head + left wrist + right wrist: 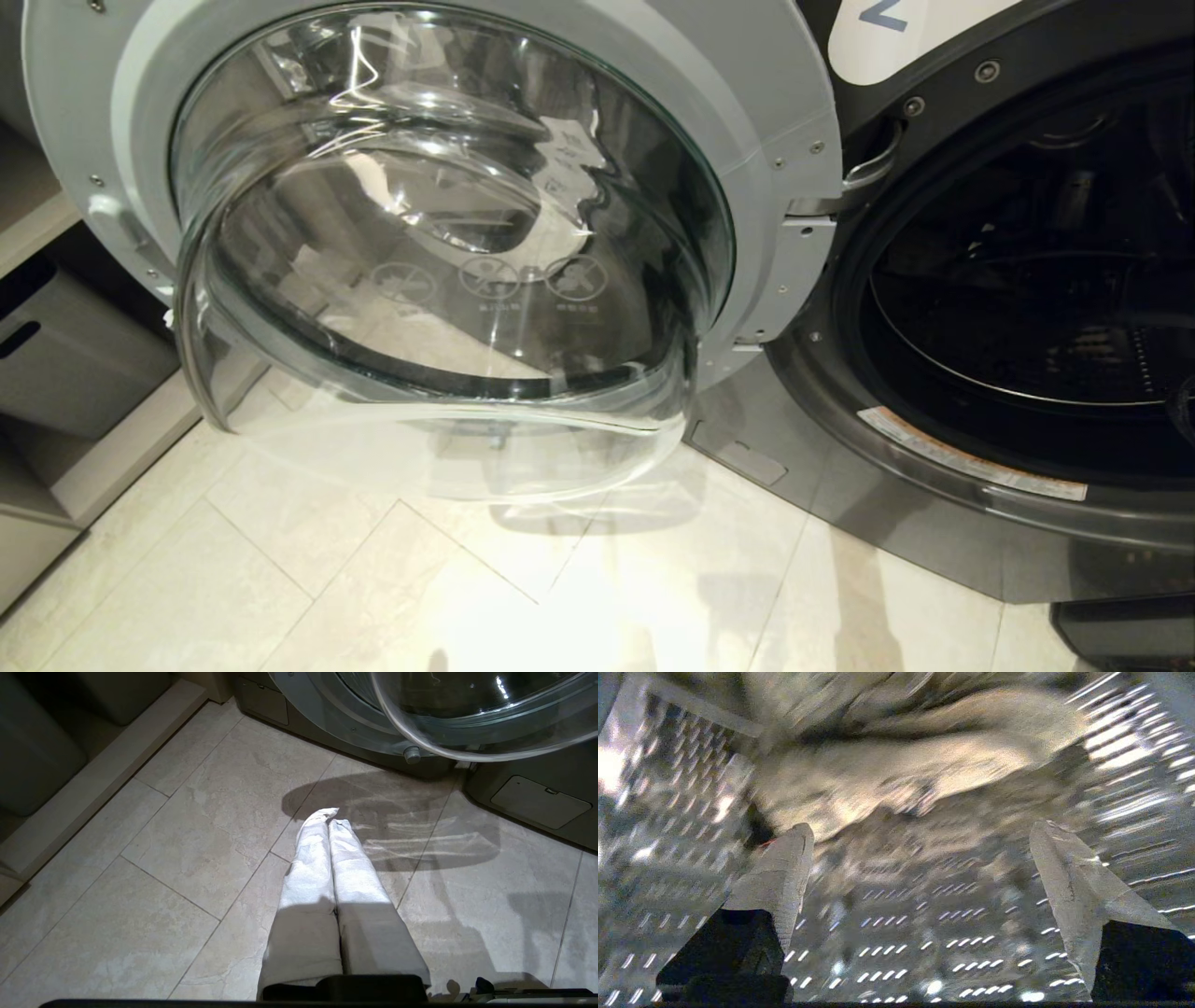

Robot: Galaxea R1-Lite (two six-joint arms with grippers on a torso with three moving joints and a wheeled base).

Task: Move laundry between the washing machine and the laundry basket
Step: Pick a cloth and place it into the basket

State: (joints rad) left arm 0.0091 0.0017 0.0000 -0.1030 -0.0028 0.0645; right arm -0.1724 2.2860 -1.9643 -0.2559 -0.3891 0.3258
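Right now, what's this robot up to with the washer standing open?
The washing machine has its glass door swung wide. The right gripper is inside the perforated steel drum, fingers spread, with a pale piece of laundry lying just beyond them and not gripped. The left gripper is shut and empty, hanging over the tiled floor in front of the machine. A grey basket is in view on the low shelf to the left.

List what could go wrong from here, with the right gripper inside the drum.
1. The open right gripper sits short of the pale crumpled cloth on the perforated steel drum wall; closing now may catch nothing.
2. The dark grey washing machine's round glass door hangs wide open; the arm or garment may snag it when leaving.
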